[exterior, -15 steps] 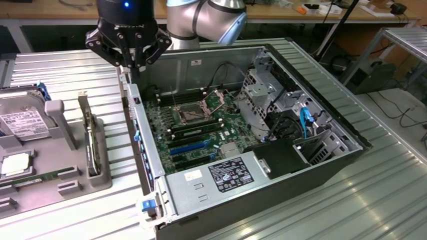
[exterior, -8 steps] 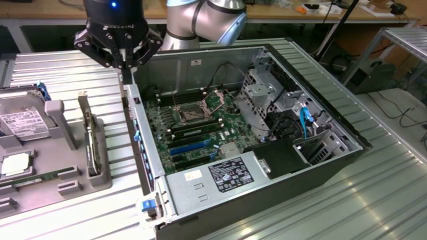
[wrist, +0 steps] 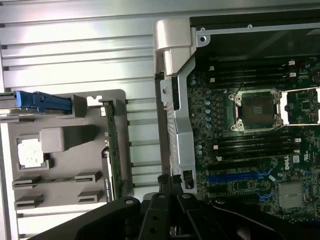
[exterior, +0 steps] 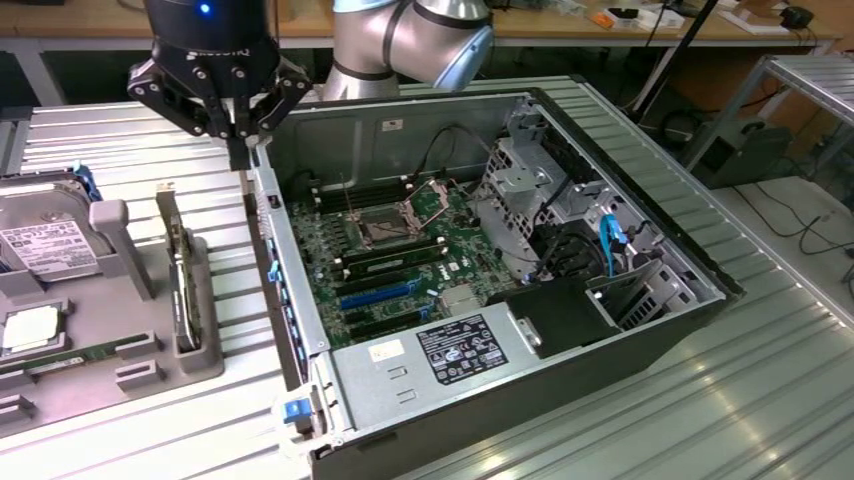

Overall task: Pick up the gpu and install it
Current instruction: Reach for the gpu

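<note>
In the exterior view the black pincer (exterior: 240,145) hangs over a corner of the open computer case (exterior: 561,415), just above the case wall on the exterior view's left. Its fingers are pressed together with nothing between them. The graphics card (exterior: 178,270) stands on edge in a slot of the grey tray (exterior: 200,360), on the exterior view's left of the case and apart from the pincer. It looks like a slim pale strip with a darker face. A hard drive (exterior: 47,245) with a white label sits in the same tray.

The wrist view looks straight down and gives what the other cannot: the motherboard (wrist: 250,150) flat on, with its bare processor socket (wrist: 256,109) and blue slots (wrist: 240,176) plain to see. The pincer (wrist: 171,187) shows as dark closed linkage over the case wall (wrist: 177,125). The graphics card (wrist: 111,150) reads here as a thin greenish edge in the tray (wrist: 90,150) — untouched.
</note>
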Available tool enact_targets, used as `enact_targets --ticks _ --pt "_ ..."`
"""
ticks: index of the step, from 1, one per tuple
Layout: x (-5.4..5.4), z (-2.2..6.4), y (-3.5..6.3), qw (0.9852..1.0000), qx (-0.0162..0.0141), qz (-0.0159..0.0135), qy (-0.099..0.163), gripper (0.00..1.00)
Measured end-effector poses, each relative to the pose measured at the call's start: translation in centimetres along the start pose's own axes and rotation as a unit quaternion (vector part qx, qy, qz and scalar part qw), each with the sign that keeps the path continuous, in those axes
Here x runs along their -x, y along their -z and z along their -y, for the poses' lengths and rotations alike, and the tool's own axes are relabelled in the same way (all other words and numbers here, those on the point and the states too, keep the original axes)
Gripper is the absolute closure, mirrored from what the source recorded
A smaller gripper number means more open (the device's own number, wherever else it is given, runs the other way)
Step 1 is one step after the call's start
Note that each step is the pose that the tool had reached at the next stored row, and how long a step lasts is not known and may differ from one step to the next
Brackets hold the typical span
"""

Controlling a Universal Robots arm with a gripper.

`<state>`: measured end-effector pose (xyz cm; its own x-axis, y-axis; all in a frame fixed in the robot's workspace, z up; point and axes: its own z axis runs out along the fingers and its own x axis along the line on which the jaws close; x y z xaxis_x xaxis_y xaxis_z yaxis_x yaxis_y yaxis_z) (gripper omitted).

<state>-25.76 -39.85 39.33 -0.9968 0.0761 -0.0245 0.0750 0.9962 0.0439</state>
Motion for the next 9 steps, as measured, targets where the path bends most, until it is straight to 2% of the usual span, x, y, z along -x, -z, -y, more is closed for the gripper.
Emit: enact_targets --ticks 9 --pt "-1.7 -0.1 0.04 1.0 0.0 0.0 0.0 0.89"
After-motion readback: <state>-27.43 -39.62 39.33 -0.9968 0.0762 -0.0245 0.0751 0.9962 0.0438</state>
